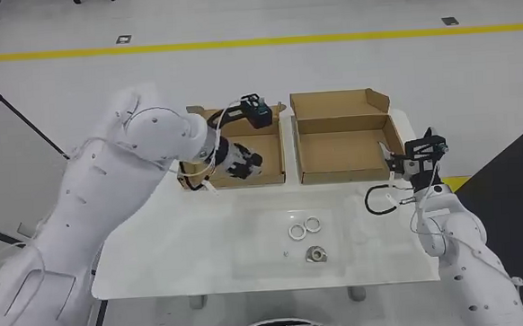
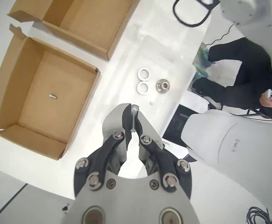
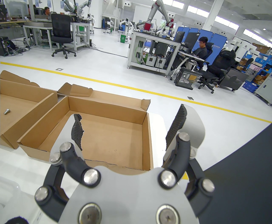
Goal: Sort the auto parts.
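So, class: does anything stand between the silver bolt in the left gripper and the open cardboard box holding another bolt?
Nothing visible does. The left gripper is shut on the silver bolt, and the brown cardboard box is open on top, with one small bolt lying inside.

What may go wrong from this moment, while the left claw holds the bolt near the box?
1. The left claw pinches the bolt only along its thin shank; it may slip or turn before release.
2. In the left wrist view the bolt appears beside the box wall; released early, it may land on the table and roll.
3. The tiny loose piece near the rings is easy to knock away.
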